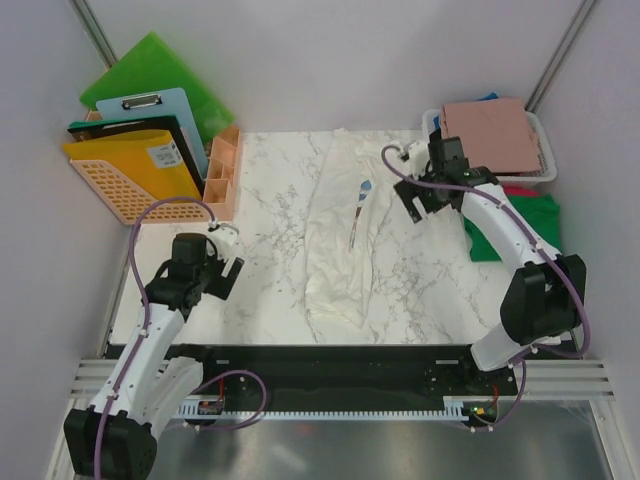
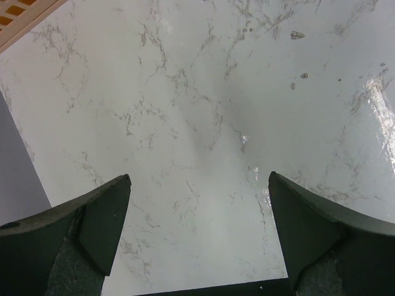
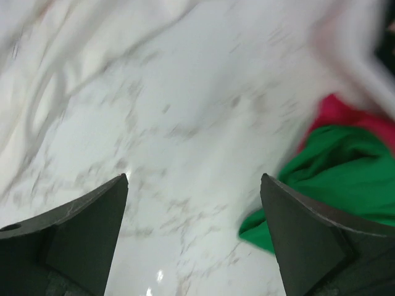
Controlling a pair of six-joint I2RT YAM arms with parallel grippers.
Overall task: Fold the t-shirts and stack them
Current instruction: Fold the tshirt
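The cream-white t-shirt [image 1: 335,250] is lying in the middle of the bench [image 1: 265,195], gathered into a long, wrinkled strip that is running from the far edge towards the near edge. Its small blue-and-brown print [image 1: 360,203] is showing face up on the right side of the strip.

To the right, the green t-shirt [image 1: 522,228] is lying crumpled at the bench's right edge, with a bit of the red t-shirt [image 1: 520,190] peeking out just behind it. Behind those, the dusty-pink t-shirt [image 1: 490,133] is sitting folded flat on top of the white mesh basket [image 1: 546,158] in the far right corner. A sliver of blue cloth [image 1: 488,97] is showing at its far edge.

The right gripper [image 1: 416,202] is hanging over bare marble between the cream-white strip and the green t-shirt. Its jaws are standing wide apart and holding nothing. Its wrist view is blurred, with white cloth at the upper left and green and red cloth at the right.

The left gripper [image 1: 230,255] is hovering over the left part of the bench, well apart from every shirt. Its jaws are also spread wide and empty, with only marble between the fingers [image 2: 105,222].

In the far left corner, an orange file rack [image 1: 125,175] is holding a blue clipboard [image 1: 160,115] and green plastic boards [image 1: 150,65]. A small pink organiser [image 1: 222,170] is standing just beside the rack.
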